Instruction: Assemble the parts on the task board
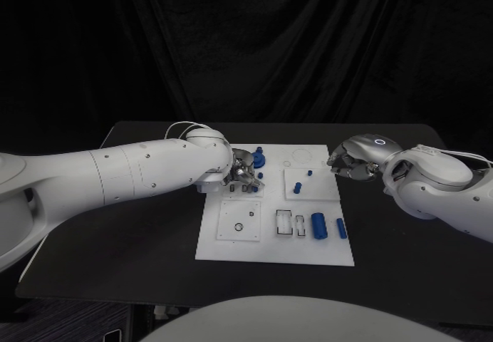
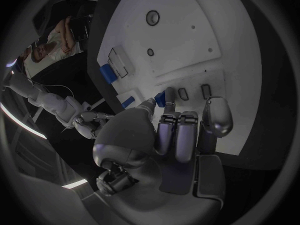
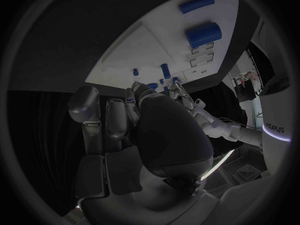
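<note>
Fingers of the silver left hand (image 1: 244, 176) curled over the far-left part of the white rectangular task board (image 1: 246, 249), beside an upright blue peg (image 1: 259, 157); whether they held anything I could not tell. The silver right hand (image 1: 349, 165) hovered at the board's far-right edge, fingers curled, grip unclear. A large blue cylinder (image 1: 320, 226) lay near the front right.

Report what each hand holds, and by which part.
Left hand pinches a small blue part; the place of the hold is hidden. Right hand is curled in, holding nothing visible.

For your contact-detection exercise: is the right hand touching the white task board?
No. In the head view the right hand overlaps the task board edge, fingers curled, but it is held well above the board.
</note>
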Robot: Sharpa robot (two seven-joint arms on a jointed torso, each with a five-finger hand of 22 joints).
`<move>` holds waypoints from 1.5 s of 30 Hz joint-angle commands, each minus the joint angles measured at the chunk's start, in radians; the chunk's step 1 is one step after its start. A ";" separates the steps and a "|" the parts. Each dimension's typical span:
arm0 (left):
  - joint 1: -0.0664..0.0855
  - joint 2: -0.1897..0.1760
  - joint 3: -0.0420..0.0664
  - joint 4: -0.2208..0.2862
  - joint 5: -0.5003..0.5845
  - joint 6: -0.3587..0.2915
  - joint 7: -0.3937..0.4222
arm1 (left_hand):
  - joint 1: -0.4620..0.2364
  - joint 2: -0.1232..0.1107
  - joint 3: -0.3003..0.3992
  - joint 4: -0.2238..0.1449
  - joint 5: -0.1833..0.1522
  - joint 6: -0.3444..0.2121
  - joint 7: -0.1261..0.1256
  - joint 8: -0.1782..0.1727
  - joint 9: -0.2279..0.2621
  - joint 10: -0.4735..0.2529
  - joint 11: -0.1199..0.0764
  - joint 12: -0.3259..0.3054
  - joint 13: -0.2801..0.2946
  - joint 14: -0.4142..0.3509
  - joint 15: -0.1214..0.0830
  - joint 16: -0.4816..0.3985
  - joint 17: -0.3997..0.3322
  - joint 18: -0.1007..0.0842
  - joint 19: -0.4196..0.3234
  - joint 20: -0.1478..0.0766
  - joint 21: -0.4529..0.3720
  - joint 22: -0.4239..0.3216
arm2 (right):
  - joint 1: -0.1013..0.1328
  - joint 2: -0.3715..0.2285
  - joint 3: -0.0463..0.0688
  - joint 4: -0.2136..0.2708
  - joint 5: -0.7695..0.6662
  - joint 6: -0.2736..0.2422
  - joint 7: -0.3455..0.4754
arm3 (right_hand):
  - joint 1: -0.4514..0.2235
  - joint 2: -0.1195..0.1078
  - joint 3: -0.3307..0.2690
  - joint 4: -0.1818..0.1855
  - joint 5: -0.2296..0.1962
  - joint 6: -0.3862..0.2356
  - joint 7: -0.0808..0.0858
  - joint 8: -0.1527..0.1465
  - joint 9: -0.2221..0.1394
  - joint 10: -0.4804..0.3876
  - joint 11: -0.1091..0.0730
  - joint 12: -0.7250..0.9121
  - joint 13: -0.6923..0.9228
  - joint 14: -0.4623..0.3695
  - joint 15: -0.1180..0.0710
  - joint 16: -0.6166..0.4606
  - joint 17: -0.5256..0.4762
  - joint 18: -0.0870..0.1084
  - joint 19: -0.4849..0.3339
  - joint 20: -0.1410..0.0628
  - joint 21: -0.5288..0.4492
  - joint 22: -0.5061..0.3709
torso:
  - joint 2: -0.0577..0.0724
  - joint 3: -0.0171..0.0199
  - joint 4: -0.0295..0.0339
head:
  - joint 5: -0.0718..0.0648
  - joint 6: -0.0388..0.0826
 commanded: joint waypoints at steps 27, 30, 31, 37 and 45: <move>-0.005 -0.004 0.001 0.000 0.002 0.015 0.002 | -0.013 -0.054 0.172 -0.075 0.126 0.019 0.000 -0.055 0.037 0.106 -0.002 0.004 0.262 0.104 0.001 0.003 0.263 0.021 -0.012 -0.003 -0.024 0.004 | -0.002 0.001 0.001 -0.003 -0.003 -0.005 -0.025 | 0.000 0.000 0.010 0.005 0.011 -0.009 0.005 -0.013 -0.006 -0.006 0.002 -0.005 -0.004 0.010 -0.007 -0.011 -0.004 0.014 -0.007 -0.002 -0.013 0.117 | 0.000 -0.0002 0.0005 | 0.009 0.000; -0.006 -0.005 0.001 0.000 0.002 0.017 0.000 | -0.038 -0.076 0.241 -0.097 0.165 0.023 0.001 -0.065 0.051 0.106 -0.001 0.004 0.262 0.104 0.001 0.003 0.263 0.021 -0.011 -0.003 -0.028 0.009 | -0.002 0.001 0.001 -0.003 -0.003 -0.005 -0.026 | 0.000 0.000 0.011 0.006 0.012 -0.010 0.005 -0.015 -0.007 -0.007 0.002 -0.006 -0.005 0.010 -0.006 -0.012 -0.005 0.014 -0.008 -0.002 -0.014 0.116 | 0.000 0.0000 0.0007 | 0.009 0.000; -0.006 -0.006 0.001 0.000 0.002 0.017 0.000 | -0.048 -0.083 0.262 -0.103 0.175 0.024 0.001 -0.068 0.056 0.106 -0.002 0.004 0.262 0.104 0.001 0.003 0.263 0.021 -0.010 -0.003 -0.029 0.011 | -0.002 0.001 0.001 -0.003 -0.003 -0.005 -0.026 | 0.000 0.000 0.011 0.006 0.012 -0.010 0.005 -0.015 -0.007 -0.007 0.002 -0.006 -0.005 0.010 -0.006 -0.012 -0.005 0.014 -0.008 -0.002 -0.014 0.116 | 0.000 0.0001 0.0005 | 0.009 0.000; -0.006 -0.009 0.001 0.001 0.002 0.019 -0.003 | -0.075 -0.102 0.335 -0.131 0.205 0.027 0.002 -0.074 0.075 0.106 -0.003 0.004 0.262 0.104 0.001 0.003 0.263 0.021 -0.008 -0.003 -0.033 0.016 | -0.002 0.001 0.001 -0.003 -0.003 -0.004 -0.028 | -0.001 0.000 0.011 0.006 0.013 -0.011 0.005 -0.015 -0.007 -0.007 0.002 -0.006 -0.005 0.010 -0.006 -0.013 -0.005 0.014 -0.008 -0.002 -0.015 0.116 | 0.000 -0.0006 0.0007 | 0.009 0.000; -0.007 -0.015 0.001 0.004 0.002 0.011 -0.009 | -0.109 -0.119 0.401 -0.156 0.219 0.032 0.002 -0.078 0.096 0.106 -0.002 0.004 0.262 0.104 0.000 0.003 0.263 0.021 -0.007 -0.003 -0.037 0.023 | -0.002 0.001 0.001 -0.004 -0.003 -0.001 -0.031 | -0.001 0.000 0.011 0.006 0.013 -0.011 0.005 -0.015 -0.007 -0.007 0.002 -0.006 -0.005 0.010 -0.006 -0.013 -0.005 0.014 -0.008 -0.002 -0.015 0.116 | 0.000 0.0001 0.0006 | 0.012 0.000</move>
